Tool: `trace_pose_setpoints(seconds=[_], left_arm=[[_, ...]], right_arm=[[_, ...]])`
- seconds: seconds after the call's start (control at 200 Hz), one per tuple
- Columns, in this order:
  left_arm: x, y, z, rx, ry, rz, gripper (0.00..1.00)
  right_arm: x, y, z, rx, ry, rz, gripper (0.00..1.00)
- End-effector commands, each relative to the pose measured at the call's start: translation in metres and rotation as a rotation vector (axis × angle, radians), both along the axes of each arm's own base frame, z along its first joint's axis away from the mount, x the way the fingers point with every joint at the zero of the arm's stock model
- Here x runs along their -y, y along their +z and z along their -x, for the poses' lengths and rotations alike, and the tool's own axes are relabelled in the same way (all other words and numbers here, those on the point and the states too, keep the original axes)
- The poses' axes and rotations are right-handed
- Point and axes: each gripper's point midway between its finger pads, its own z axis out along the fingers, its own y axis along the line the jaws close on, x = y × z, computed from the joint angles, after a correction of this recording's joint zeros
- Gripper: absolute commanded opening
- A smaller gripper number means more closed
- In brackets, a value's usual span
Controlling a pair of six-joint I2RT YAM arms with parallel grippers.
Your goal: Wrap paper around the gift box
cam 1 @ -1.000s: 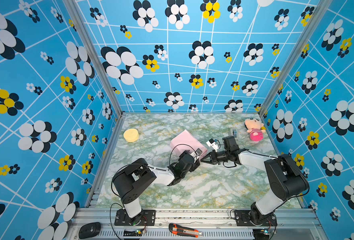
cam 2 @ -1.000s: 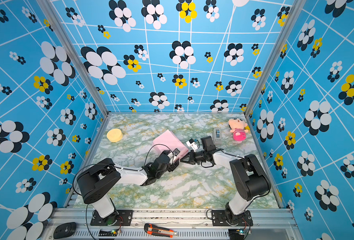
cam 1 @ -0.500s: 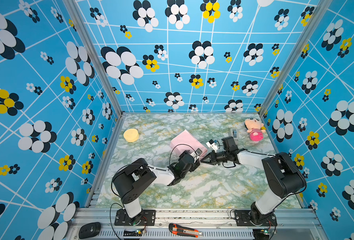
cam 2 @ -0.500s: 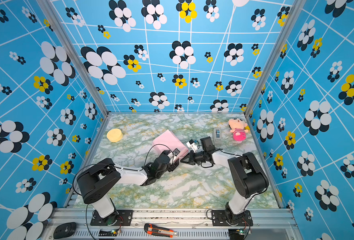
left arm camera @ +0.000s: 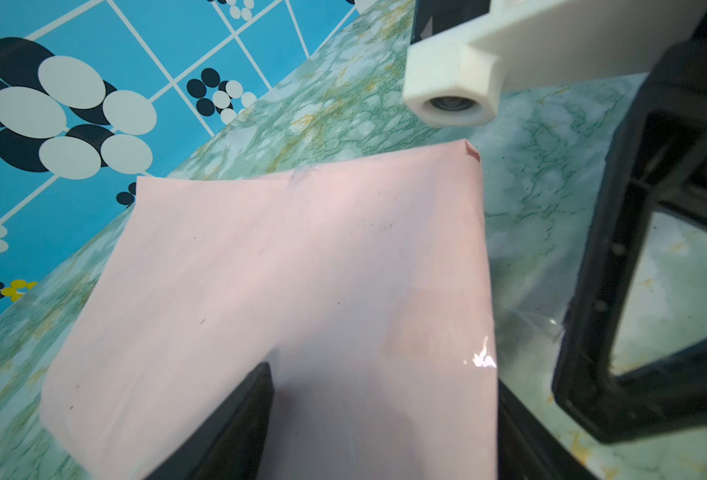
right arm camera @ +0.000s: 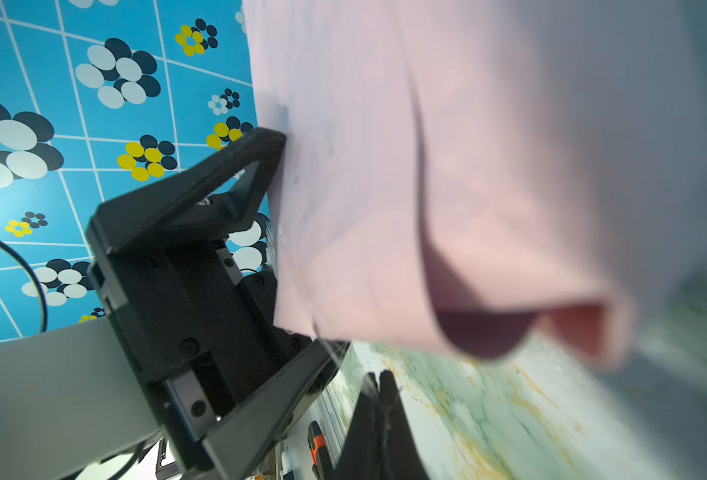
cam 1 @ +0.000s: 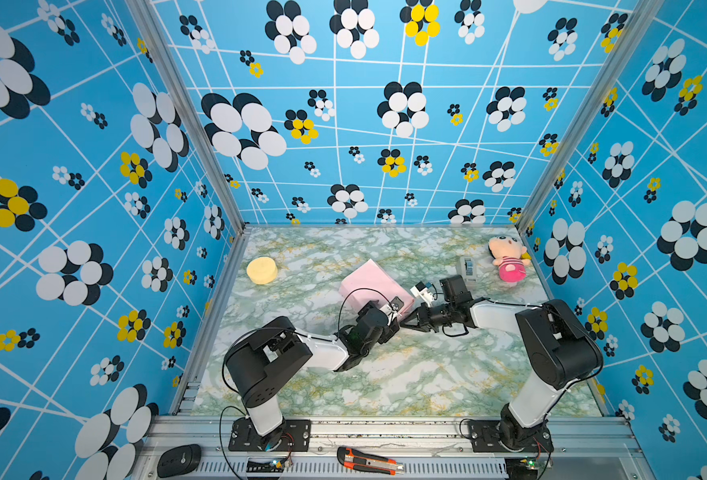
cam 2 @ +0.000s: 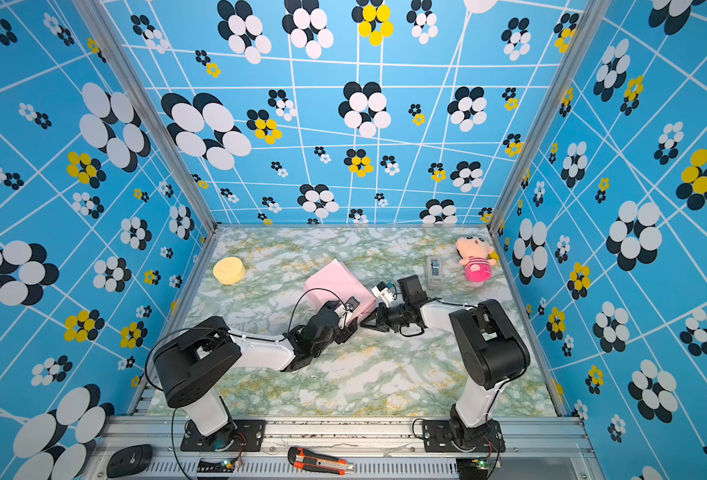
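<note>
The paper [cam 1: 368, 282] [cam 2: 335, 278], pale pink side out, is folded into a parcel mid-table; the gift box is hidden inside it. My left gripper [cam 1: 391, 313] [cam 2: 349, 311] [left arm camera: 385, 378] holds the parcel's near end, one finger on top and one underneath. My right gripper [cam 1: 403, 323] [cam 2: 362, 326] [right arm camera: 379, 376] is shut just beside that corner, low over the table. A thin strip of clear tape [left arm camera: 530, 326] runs from its tips to the paper [left arm camera: 302, 270]. In the right wrist view the paper [right arm camera: 385, 166] has an open fold at its end.
A grey tape dispenser [cam 1: 467, 268] [cam 2: 434, 270] and a plush doll [cam 1: 507, 259] [cam 2: 474, 257] sit at the back right. A yellow round sponge [cam 1: 262, 270] lies at the back left. A utility knife [cam 1: 368, 459] rests on the front rail.
The right arm has edged slightly left. The parcel and the left gripper have not moved.
</note>
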Motion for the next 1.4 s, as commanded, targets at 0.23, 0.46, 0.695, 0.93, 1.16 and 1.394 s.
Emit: trace_pose_setpoints(seconds=[0.23,0.46,0.695,0.93,1.16,1.394], left_arm=[[-0.034,-0.064,0.025,-0.189,0.012,-0.165,0.76],[-0.033,-0.064,0.025,-0.187,0.013,-0.163,0.76],[-0.032,-0.062,0.025,-0.184,0.011,-0.159,0.76],[-0.034,-0.063,0.026,-0.184,0.010,-0.159,0.76],[-0.033,-0.062,0.025,-0.182,0.010,-0.156,0.76],[-0.033,-0.062,0.025,-0.183,0.008,-0.155,0.76]], right_arm=[[-0.004,0.004,-0.014,0.039,-0.031,0.007,0.20],[0.001,-0.002,-0.005,0.021,-0.030,0.039,0.36],[0.015,-0.009,0.007,0.004,-0.030,0.101,0.44],[0.043,-0.001,0.012,0.021,-0.052,0.213,0.51],[0.035,0.026,0.003,0.095,-0.087,0.190,0.19],[0.004,0.034,-0.012,0.169,-0.129,0.111,0.00]])
